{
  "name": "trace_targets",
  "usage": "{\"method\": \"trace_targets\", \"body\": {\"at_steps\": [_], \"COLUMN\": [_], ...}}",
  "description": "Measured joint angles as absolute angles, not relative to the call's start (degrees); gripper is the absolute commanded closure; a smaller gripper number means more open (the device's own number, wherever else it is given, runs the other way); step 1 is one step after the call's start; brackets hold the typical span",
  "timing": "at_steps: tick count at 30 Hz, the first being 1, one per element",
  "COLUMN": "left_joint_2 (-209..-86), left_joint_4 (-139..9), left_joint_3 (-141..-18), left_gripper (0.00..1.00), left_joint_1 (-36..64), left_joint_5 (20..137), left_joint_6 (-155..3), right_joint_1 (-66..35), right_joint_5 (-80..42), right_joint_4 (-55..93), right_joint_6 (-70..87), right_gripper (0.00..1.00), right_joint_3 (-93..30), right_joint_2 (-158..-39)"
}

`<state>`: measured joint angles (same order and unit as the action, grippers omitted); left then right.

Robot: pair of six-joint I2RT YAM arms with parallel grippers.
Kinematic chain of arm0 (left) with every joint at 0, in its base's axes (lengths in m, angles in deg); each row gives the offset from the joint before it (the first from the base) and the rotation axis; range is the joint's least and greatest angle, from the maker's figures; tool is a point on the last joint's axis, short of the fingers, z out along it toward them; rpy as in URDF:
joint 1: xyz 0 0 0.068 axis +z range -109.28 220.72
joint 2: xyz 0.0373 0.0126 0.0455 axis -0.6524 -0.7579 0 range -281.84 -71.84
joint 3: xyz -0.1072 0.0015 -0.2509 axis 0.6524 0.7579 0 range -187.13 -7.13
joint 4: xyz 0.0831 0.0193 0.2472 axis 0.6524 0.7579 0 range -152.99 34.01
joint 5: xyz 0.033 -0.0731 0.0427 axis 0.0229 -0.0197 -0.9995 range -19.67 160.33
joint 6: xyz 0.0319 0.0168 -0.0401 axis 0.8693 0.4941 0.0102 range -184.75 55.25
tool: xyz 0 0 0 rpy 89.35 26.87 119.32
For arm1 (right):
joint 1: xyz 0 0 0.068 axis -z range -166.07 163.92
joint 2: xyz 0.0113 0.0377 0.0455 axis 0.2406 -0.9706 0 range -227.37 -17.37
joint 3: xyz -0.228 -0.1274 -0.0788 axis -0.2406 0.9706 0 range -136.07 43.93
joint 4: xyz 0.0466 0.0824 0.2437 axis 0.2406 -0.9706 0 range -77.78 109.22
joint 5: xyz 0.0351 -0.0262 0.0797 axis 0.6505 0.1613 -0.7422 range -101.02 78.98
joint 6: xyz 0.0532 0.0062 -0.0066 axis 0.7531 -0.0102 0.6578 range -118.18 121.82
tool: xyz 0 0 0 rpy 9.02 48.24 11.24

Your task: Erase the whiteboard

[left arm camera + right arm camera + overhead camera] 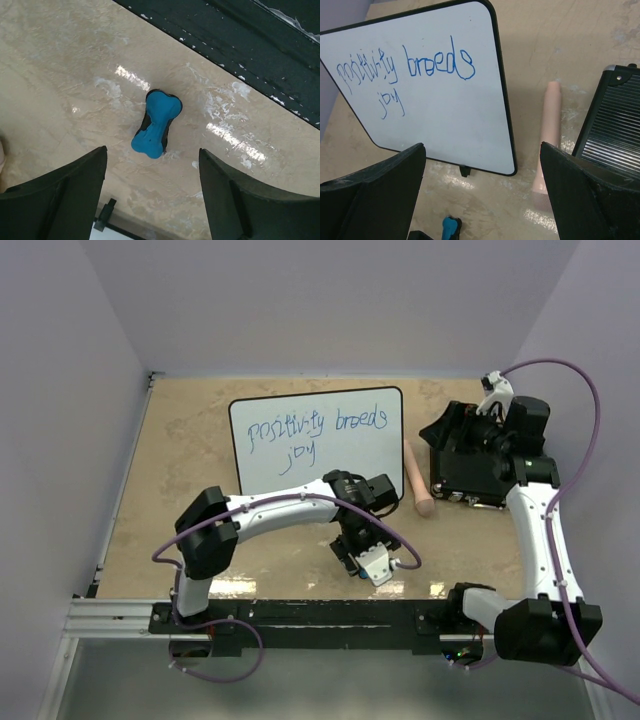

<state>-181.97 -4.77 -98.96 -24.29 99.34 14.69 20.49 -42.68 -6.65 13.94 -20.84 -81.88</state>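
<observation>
gaping left jaws over blue eraser (156,125)

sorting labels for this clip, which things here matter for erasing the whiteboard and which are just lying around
For the job:
whiteboard, blue writing on it
blue bone-shaped piece, likely the eraser, below the open left claw

Just lying about:
pink stick, beside the board
black box, at the right

whiteboard (360,455) | black-rimmed, scrawled in blue, unerased | seemingly tilted upright | far centre
</observation>
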Motion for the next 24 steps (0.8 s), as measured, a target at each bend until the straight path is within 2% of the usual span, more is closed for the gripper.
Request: {"method": "trace_targets", "body": {"at_steps": [12, 21, 24], "left_joint_2": [-189.7, -192.41, -193.2], "left_joint_4": [-3.13, -3.68, -3.85], "left_joint_3": [-100.58, -100.66, -100.77], "left_gripper": [0.31, 0.41, 0.48], "left_joint_1": [-25.73, -25.73, -25.73], "left_joint_5": [99.23, 98.18, 97.72], "left_joint_6": [20.96, 21.88, 21.9], "right_joint_1": [23.66, 24.49, 24.56], "right_joint_5": [-45.15, -45.26, -45.3], "right_joint_4": [-6.47, -6.54, -6.54], "right_joint_6": [15.97, 15.97, 15.95], "right_gripper": [0.02, 0.01, 0.01], "right_joint_3": [-18.42, -18.0, -17.87], "right_joint_2": [-79.52, -78.38, -78.36]}}
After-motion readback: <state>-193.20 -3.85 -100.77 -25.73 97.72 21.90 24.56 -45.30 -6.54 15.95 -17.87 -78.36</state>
